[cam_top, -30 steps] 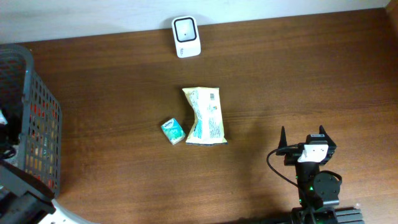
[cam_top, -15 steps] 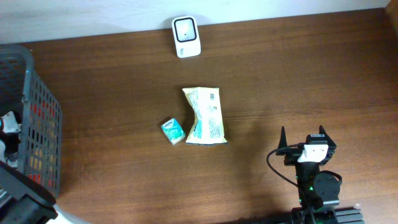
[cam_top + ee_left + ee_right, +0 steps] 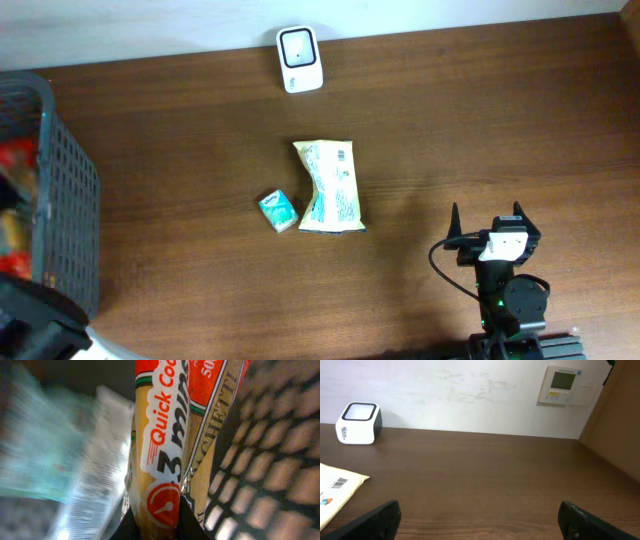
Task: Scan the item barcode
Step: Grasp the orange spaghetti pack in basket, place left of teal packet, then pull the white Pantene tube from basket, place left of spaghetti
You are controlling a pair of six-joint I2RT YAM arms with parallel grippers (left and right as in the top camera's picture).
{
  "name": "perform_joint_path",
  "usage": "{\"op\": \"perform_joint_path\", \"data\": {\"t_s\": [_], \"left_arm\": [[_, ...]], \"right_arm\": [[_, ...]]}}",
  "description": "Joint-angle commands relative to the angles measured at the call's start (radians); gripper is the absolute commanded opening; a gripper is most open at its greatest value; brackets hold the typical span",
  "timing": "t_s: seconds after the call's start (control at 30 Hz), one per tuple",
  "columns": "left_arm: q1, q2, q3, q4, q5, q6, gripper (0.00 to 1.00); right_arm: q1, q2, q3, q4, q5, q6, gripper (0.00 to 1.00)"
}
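At 5 o'clock on the table (image 3: 520, 120) the right gripper (image 3: 488, 218) sits low, its fingers (image 3: 380, 520) spread wide with nothing between them, pointing toward 12. At 8 o'clock the left arm (image 3: 35, 335) reaches into the basket (image 3: 70, 200), which stands along the table's 9 o'clock edge. The overhead view hides the left gripper (image 3: 159, 527), but its own camera shows the two dark fingertips pressed against either side of a pasta pack (image 3: 160, 450), so it is clamped on it. The pack is orange and red, printed "Quick Cook" and "3 mins", and stands lengthwise up the frame inside the basket, with the mesh wall at 3 o'clock of it and blurred pale wrappers (image 3: 95, 460) at 9 o'clock. From above, the basket's contents are only a red and yellow blur. Near the table's middle a small teal box (image 3: 277, 211) lies just beside a crumpled snack bag (image 3: 330, 186), at the bag's 8 o'clock; whether they touch I cannot tell. The bag shows a barcode on its upper face. Farther on, at 12 o'clock near the wall, the white scanner (image 3: 300, 60) stands well apart from the bag. On the wall behind, seen from the right wrist, hangs a control panel (image 3: 564, 384).
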Motion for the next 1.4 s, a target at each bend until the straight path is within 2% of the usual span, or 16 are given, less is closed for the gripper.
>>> {"op": "perform_joint_path", "data": {"t_s": [0.0,0.13,0.23,0.33,0.4,0.5,0.63,0.77,0.8,0.83,0.87,0.9,1.03,1.13,1.2,1.37], "left_arm": [[-0.001,-0.227,0.259,-0.037,0.019,-0.06,0.0],[-0.036,-0.408,0.347,-0.04,0.126,-0.13,0.0],[-0.179,-0.469,0.347,-0.148,0.168,-0.134,0.0],[-0.397,-0.459,0.247,-0.23,0.146,-0.195,0.0],[-0.521,-0.454,0.081,-0.183,0.145,-0.263,0.0],[-0.633,-0.454,-0.187,-0.036,0.113,-0.396,0.0],[-0.791,-0.454,-0.642,0.332,0.018,-0.615,0.0],[-0.877,-0.454,-0.881,0.647,0.011,-0.698,0.0],[-0.893,-0.454,-0.919,0.701,-0.021,-0.698,0.07],[-0.905,-0.454,-0.939,0.729,-0.048,-0.698,0.54],[-0.912,-0.454,-0.943,0.74,-0.062,-0.698,0.75],[-0.913,-0.455,-0.94,0.754,-0.072,-0.695,0.86],[-0.842,-0.502,-0.792,0.727,-0.088,-0.542,0.99],[-0.68,-0.567,-0.443,0.525,-0.134,-0.37,0.99],[-0.569,-0.572,-0.26,0.429,-0.134,-0.16,0.99],[-0.269,-0.561,-0.162,0.285,-0.192,-0.128,0.99]], "right_arm": [[0.006,-0.007,-0.007,-0.003,0.016,0.005,0.98],[0.006,-0.007,-0.007,-0.003,0.016,0.005,0.99],[0.006,-0.007,-0.007,-0.003,0.016,0.005,0.98],[0.006,-0.007,-0.007,-0.003,0.016,0.005,0.99],[0.006,-0.007,-0.007,-0.003,0.016,0.005,0.98],[0.006,-0.007,-0.007,-0.003,0.016,0.005,0.98],[0.006,-0.007,-0.007,-0.003,0.016,0.005,0.99],[0.006,-0.007,-0.007,-0.004,0.016,0.005,0.99],[0.006,-0.007,-0.007,-0.003,0.016,0.005,0.99],[0.006,-0.007,-0.007,-0.003,0.016,0.005,0.98],[0.006,-0.007,-0.007,-0.004,0.016,0.005,0.98],[0.006,-0.007,-0.007,-0.003,0.016,0.005,0.99],[0.006,-0.007,-0.007,-0.003,0.016,0.005,0.98],[0.006,-0.007,-0.007,-0.003,0.016,0.005,0.98],[0.006,-0.007,-0.007,-0.003,0.016,0.005,0.98],[0.006,-0.007,-0.007,-0.003,0.016,0.005,0.99]]}}
